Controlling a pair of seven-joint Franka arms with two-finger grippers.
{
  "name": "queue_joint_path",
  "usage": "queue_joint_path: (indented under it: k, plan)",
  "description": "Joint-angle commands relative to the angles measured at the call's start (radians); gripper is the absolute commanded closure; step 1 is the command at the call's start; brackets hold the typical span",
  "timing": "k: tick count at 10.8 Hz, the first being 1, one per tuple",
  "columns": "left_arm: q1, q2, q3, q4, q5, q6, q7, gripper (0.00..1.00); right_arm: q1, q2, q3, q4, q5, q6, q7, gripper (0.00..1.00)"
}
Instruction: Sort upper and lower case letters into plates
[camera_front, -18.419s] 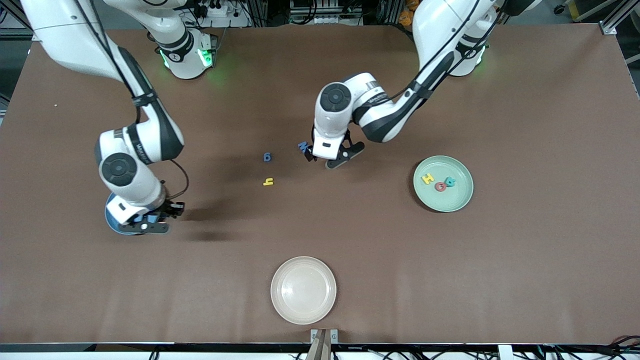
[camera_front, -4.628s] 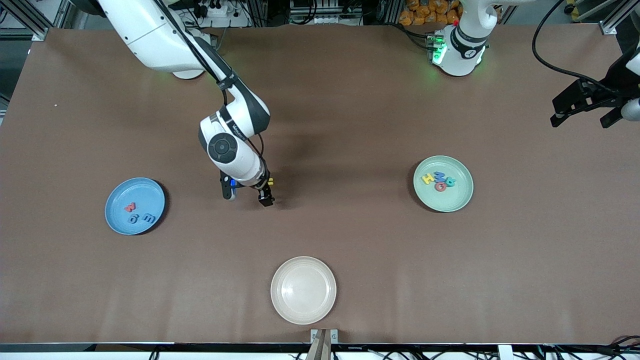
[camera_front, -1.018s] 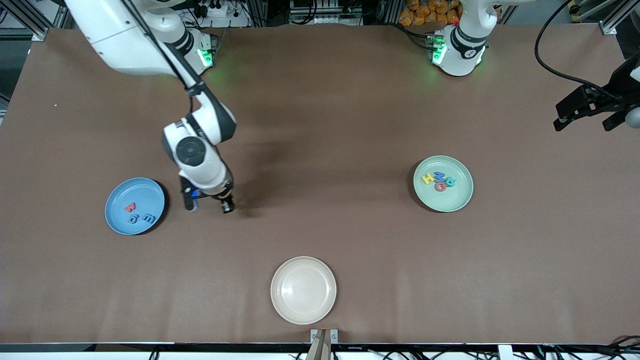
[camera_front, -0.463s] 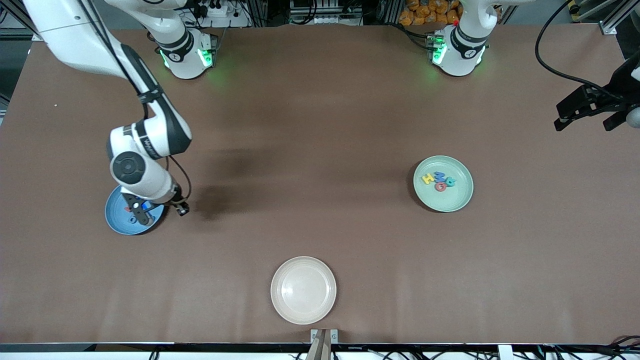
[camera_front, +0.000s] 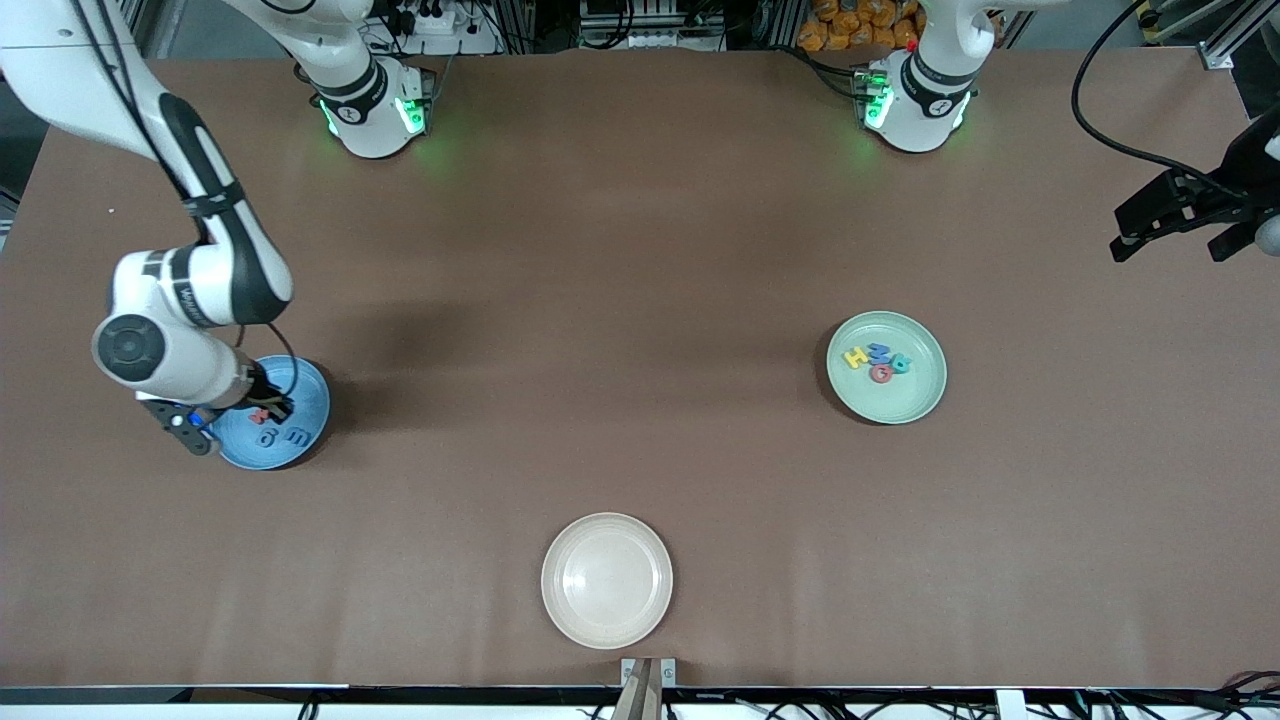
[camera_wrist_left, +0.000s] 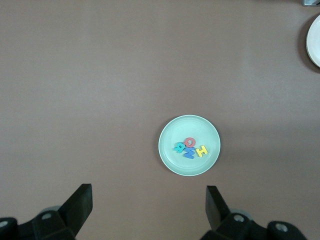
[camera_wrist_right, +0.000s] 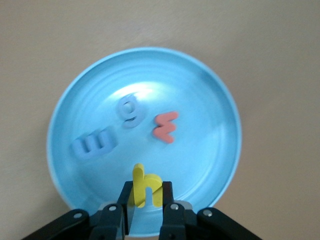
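Note:
My right gripper (camera_front: 232, 414) hangs over the bright blue plate (camera_front: 305, 392) and is shut on a yellow letter h (camera_wrist_right: 145, 187), held upright between the fingers. In the blue plate (camera_wrist_right: 200, 90) lie a blue g (camera_wrist_right: 131, 111), a blue m (camera_wrist_right: 94, 144) and a red w (camera_wrist_right: 166, 126). The mint green plate (camera_front: 900, 405) holds a yellow H (camera_front: 855, 356), a blue letter (camera_front: 880, 351), a teal letter (camera_front: 902, 363) and a red letter (camera_front: 880, 374). My left gripper (camera_front: 1180, 225) waits open and empty at the left arm's end of the table, high above the green plate (camera_wrist_left: 170, 135).
A cream-white plate (camera_front: 606, 579) stands empty near the table's front edge, midway between the two coloured plates. It shows at the edge of the left wrist view (camera_wrist_left: 315, 40).
My right arm has carried the yellow h from the table's middle toward its own end, and it now hangs over the blue plate. The left arm has risen and moved back to its own end.

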Motion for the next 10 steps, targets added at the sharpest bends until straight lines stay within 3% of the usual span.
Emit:
queue_joint_path:
  k: [1, 2, 3, 4, 10]
  plan:
    - [0.003, -0.008, -0.003, 0.002, 0.011, -0.009, -0.013, 0.00, -0.015, -0.026, -0.042, -0.013, -0.018, -0.005, -0.126, 1.00]
    - [0.003, -0.006, -0.001, 0.002, 0.011, -0.009, -0.012, 0.00, -0.035, -0.022, -0.056, 0.001, -0.017, -0.004, -0.200, 0.74]
    - [0.001, -0.006, -0.003, 0.002, 0.012, -0.009, -0.012, 0.00, -0.041, -0.022, -0.056, 0.004, -0.015, -0.007, -0.214, 0.27]
    - [0.001, -0.006, -0.003, 0.002, 0.012, -0.009, -0.012, 0.00, -0.035, -0.022, -0.056, 0.003, -0.014, -0.005, -0.210, 0.00]
    - [0.000, -0.008, -0.005, 0.001, 0.012, -0.011, -0.014, 0.00, 0.006, -0.070, -0.050, 0.043, -0.001, -0.080, -0.222, 0.00]
